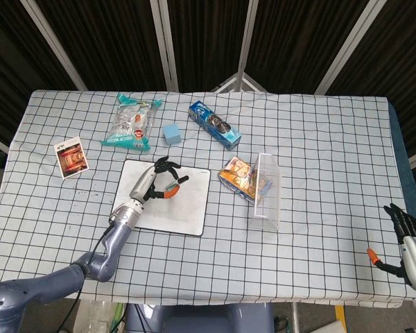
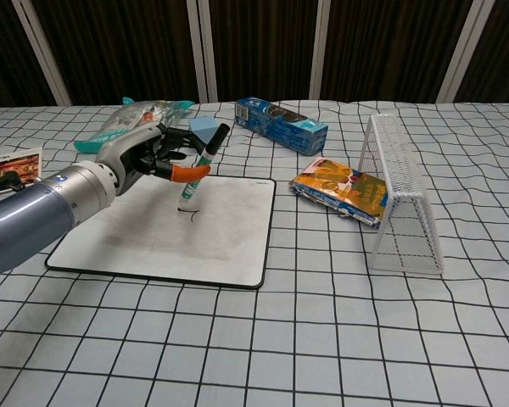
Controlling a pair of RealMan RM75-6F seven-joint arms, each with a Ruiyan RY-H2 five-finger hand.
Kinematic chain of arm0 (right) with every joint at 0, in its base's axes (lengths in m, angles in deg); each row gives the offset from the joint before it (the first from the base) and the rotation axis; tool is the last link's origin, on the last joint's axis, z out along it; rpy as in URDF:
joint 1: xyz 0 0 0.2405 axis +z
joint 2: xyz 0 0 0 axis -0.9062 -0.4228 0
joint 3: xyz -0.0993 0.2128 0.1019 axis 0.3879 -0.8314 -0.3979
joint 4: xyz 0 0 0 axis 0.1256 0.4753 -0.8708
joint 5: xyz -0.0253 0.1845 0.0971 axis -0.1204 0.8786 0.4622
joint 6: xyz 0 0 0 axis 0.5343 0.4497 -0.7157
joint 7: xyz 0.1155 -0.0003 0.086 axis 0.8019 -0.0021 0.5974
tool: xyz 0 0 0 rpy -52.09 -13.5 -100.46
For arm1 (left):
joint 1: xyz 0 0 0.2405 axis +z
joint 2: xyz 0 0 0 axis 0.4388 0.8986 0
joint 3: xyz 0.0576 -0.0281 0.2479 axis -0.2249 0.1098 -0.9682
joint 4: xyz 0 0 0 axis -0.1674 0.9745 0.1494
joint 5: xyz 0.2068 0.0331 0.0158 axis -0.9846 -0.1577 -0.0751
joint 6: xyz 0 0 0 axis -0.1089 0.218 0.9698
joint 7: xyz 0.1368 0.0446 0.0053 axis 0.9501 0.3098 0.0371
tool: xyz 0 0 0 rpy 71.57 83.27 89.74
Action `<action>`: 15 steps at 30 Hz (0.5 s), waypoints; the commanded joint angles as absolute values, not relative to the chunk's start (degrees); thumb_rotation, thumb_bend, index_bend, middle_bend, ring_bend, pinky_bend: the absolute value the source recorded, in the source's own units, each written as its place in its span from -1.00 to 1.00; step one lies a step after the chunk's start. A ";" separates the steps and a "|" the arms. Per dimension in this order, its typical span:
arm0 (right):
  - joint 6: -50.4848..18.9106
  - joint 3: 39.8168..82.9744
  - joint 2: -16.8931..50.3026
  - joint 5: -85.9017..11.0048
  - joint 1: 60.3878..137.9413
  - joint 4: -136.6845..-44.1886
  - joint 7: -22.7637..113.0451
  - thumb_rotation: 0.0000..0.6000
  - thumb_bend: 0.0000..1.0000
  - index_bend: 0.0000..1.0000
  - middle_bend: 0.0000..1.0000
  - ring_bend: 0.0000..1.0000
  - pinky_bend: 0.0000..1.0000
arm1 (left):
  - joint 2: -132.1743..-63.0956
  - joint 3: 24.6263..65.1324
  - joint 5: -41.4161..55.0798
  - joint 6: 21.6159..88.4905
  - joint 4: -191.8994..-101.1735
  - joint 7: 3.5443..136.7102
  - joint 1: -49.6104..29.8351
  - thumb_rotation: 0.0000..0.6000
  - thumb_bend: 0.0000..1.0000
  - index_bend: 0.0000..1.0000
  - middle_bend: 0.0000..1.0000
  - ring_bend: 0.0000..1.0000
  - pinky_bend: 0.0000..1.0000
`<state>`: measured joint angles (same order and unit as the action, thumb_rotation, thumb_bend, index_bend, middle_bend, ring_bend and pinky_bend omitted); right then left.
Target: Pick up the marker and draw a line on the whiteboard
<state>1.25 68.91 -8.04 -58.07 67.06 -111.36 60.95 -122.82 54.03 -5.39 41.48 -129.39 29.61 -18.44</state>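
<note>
My left hand (image 2: 148, 154) (image 1: 154, 182) holds the marker (image 2: 199, 170), pinched between an orange-tipped thumb and the fingers. The marker leans with its black cap up and to the right, its tip down on the whiteboard (image 2: 153, 246) (image 1: 187, 211). A short dark mark (image 2: 191, 210) lies on the board right at the tip. The whiteboard is white with a black rim and lies flat on the checked cloth. My right hand (image 1: 407, 244) hangs at the table's near right corner in the head view, fingers spread, holding nothing.
Behind the board lie a teal snack bag (image 2: 127, 123), a small blue cube (image 2: 202, 127) and a blue box (image 2: 280, 124). An orange packet (image 2: 339, 190) and a white wire basket (image 2: 399, 197) lie to the right. A card (image 2: 8, 162) sits far left.
</note>
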 commanded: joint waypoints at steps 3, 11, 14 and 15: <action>1.25 68.97 -8.02 -58.01 66.99 -111.40 60.86 1.00 -0.40 -1.00 -1.00 -1.00 -1.00 | -122.71 54.03 -5.67 41.76 -127.62 29.42 -18.51 1.00 0.17 0.58 -0.48 -0.90 -0.83; 1.41 68.92 -7.92 -58.07 66.96 -111.33 60.71 1.00 -0.40 -1.00 -1.00 -1.00 -1.00 | -120.39 56.53 -5.63 44.89 -131.08 25.32 -17.60 1.00 0.17 0.58 -0.48 -0.90 -0.83; 1.50 69.02 -8.00 -58.17 66.87 -111.36 60.71 1.00 -0.40 -1.00 -1.00 -1.00 -1.00 | -118.10 57.24 -6.72 47.49 -135.03 24.19 -16.75 1.00 0.17 0.58 -0.48 -0.90 -0.83; 1.48 69.03 -7.97 -58.18 66.87 -111.35 60.73 1.00 -0.40 -1.00 -1.00 -1.00 -1.00 | -117.16 57.38 -7.15 48.25 -136.40 24.01 -16.45 1.00 0.17 0.58 -0.48 -0.90 -0.83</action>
<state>1.48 69.03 -7.98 -58.17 66.87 -111.35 60.73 -119.11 56.66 -6.24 46.35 -133.74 25.01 -17.23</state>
